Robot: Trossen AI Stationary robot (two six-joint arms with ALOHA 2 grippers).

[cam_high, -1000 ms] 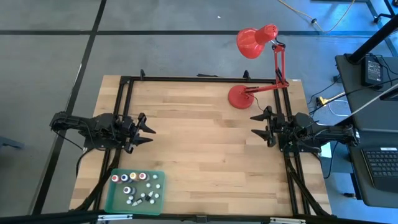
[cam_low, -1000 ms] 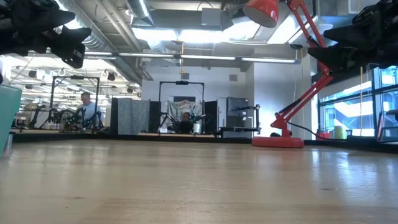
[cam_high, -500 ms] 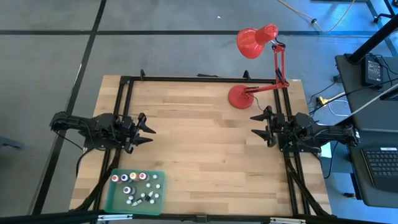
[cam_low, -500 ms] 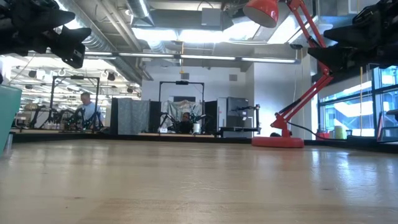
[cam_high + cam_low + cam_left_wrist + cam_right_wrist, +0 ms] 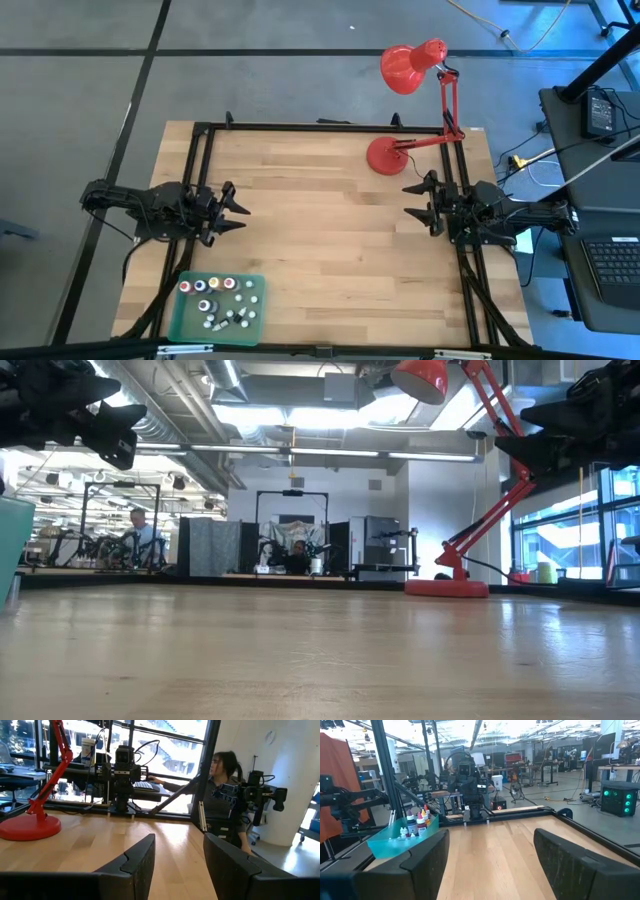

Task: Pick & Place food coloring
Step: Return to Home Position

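Left gripper [image 5: 236, 211], centre left, and right gripper [image 5: 417, 202], centre right, both gape empty; food coloring [image 5: 215, 298] lies in green bin [image 5: 256, 328], lower left; home slowly, clear of it.

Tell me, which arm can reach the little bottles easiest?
Probably left: the left gripper hovers open near the flat green tray of small bottles; the right gripper waits open across the wooden table.

Open robotics lab, exposed ceiling ducts [image 5: 165, 428], background test rigs [image 5: 290, 525]

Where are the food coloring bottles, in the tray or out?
In. The high view shows the food coloring bottles standing inside the green tray, within its rim.
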